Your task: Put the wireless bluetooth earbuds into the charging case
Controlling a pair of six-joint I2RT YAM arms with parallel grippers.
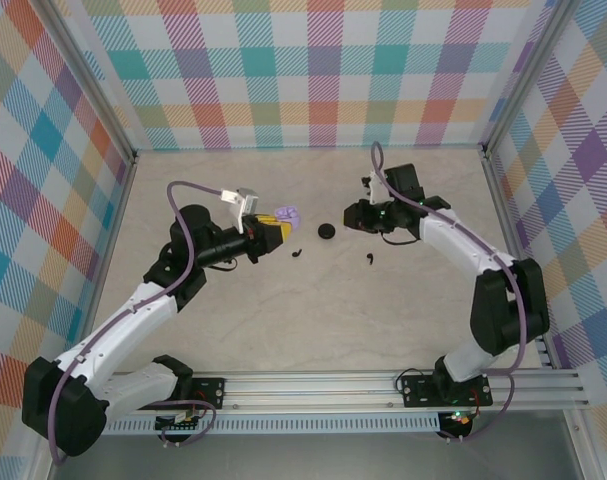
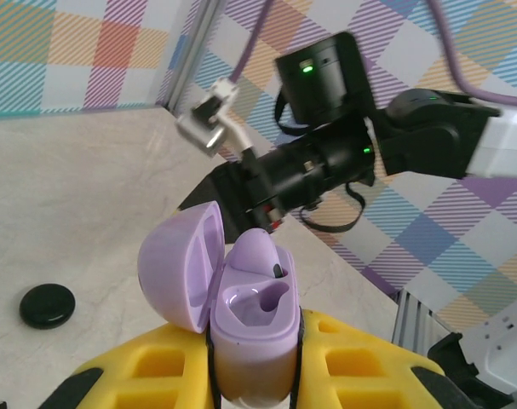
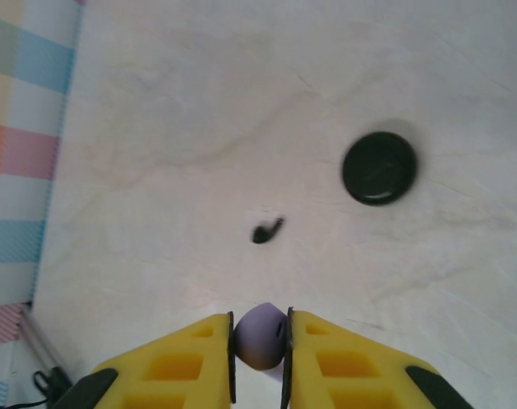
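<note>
**A:** Left gripper [image 2: 255, 345] first: its yellow fingers [image 2: 360, 362] are clamped hard on the lilac charging case [image 2: 254, 319], one on each side of the body.

**B:** And the lid [image 2: 180, 264] is swung wide open, off to the left in the left wrist view. One seated earbud [image 2: 256, 251], lilac with a small dark tip showing, sits in the far well. The near well [image 2: 260, 302] lies open, facing the camera.

**A:** Over to the right gripper [image 3: 260, 320]. Its jaws are pinched together on a pale lilac earbud [image 3: 260, 342], and just the rounded end pokes up between the yellow pads.

**B:** From above, the two grippers face each other across the middle of the table [image 1: 313, 330], well apart. The case is on the left side and the carried earbud on the right.

**A:** Between them a black round disc [image 1: 327, 231] lies flat on the pale, marble-look surface.

**B:** Two black earbuds are on the table as well. The first black earbud [image 1: 296, 252] lies just on the near side of the case and disc. The second black earbud [image 1: 369, 261] lies over towards the right arm, well apart from the first.

**A:** The right wrist view has the disc and one black earbud on the table beyond the fingertips, near each other but not touching. I can't tell which of the two earbuds that is.

**B:** Bright checked walls [image 1: 313, 70] close in the far end and both sides.
</note>
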